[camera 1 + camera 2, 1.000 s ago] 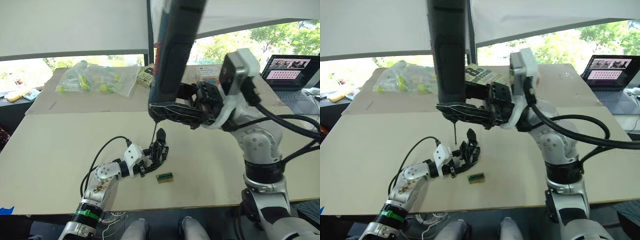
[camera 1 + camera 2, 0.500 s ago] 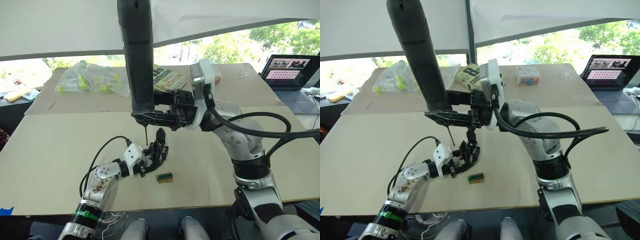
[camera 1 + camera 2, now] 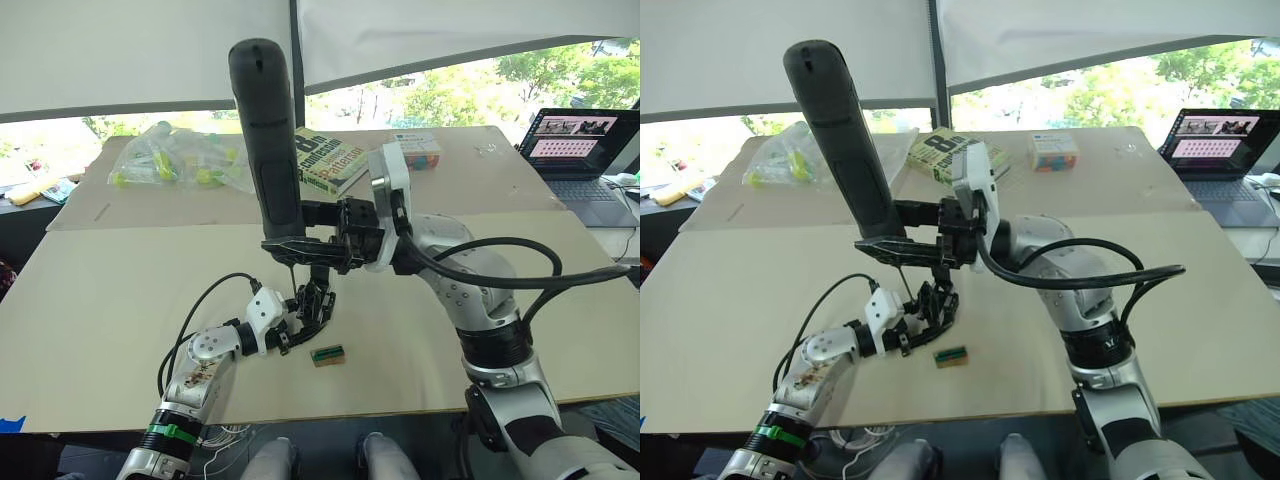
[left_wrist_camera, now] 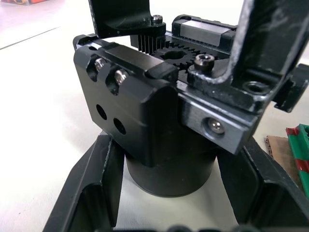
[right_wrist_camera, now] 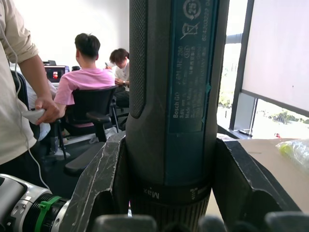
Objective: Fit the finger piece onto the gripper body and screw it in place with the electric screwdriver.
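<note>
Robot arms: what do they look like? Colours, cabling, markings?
Both arms are silver-grey metal with rounded joint housings. The left arm has a green ring well back from the wrist, a white mount behind its black gripper, and a black cable looping over the forearm. The right arm carries thick black cables along it and a white camera block above its black gripper.

My head's two eyes look forward and down over the same surface (image 3: 120, 300); my wrist cameras sit close behind my fingers, facing along them.
</note>
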Controlling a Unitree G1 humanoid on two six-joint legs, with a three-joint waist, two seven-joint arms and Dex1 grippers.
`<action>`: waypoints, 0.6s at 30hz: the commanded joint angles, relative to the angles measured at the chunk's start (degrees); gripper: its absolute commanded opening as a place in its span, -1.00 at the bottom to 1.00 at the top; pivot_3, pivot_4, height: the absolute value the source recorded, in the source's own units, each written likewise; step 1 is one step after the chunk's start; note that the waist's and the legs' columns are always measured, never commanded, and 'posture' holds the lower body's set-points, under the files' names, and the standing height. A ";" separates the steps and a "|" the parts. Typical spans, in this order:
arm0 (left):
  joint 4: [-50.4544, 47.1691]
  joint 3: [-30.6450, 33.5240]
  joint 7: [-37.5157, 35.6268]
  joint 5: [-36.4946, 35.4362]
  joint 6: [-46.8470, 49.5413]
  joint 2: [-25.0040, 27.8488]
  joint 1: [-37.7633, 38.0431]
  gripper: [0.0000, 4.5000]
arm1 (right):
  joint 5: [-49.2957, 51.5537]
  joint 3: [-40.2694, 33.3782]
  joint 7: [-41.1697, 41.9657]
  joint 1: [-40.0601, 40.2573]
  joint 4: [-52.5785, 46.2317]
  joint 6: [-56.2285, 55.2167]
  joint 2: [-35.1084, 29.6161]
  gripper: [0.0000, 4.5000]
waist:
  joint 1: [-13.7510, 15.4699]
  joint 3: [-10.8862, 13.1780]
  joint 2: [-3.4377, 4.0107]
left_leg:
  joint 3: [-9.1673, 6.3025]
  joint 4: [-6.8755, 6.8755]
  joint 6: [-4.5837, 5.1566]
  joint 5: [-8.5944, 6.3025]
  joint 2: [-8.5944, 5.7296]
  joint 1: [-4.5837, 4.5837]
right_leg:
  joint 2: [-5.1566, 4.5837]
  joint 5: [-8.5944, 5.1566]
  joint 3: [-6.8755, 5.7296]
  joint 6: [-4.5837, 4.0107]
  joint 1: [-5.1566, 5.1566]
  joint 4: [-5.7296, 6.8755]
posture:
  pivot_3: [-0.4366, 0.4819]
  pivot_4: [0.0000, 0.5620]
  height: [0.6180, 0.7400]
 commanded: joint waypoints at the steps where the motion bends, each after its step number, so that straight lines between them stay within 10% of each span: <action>1: -0.75 -1.72 -0.52 0.27 0.86 -0.16 1.48 0.02 | 0.03 -0.76 0.22 -0.34 -1.88 -2.49 0.88 -0.13 | -0.06 0.00 0.00 | 0.00 0.00 0.00 0.00 0.00 0.00 | 0.00 0.00 0.00 0.00 0.00 0.00 | -0.05 -0.47 1.00; 18: -0.24 -1.57 -0.48 0.30 0.33 -0.04 1.92 0.02 | -3.27 0.42 2.03 1.39 -0.07 -4.84 1.97 -0.13 | -0.30 0.00 0.00 | 0.00 0.00 0.00 0.00 0.00 0.01 | 0.00 0.00 0.00 0.00 0.00 0.00 | -0.05 -0.47 1.00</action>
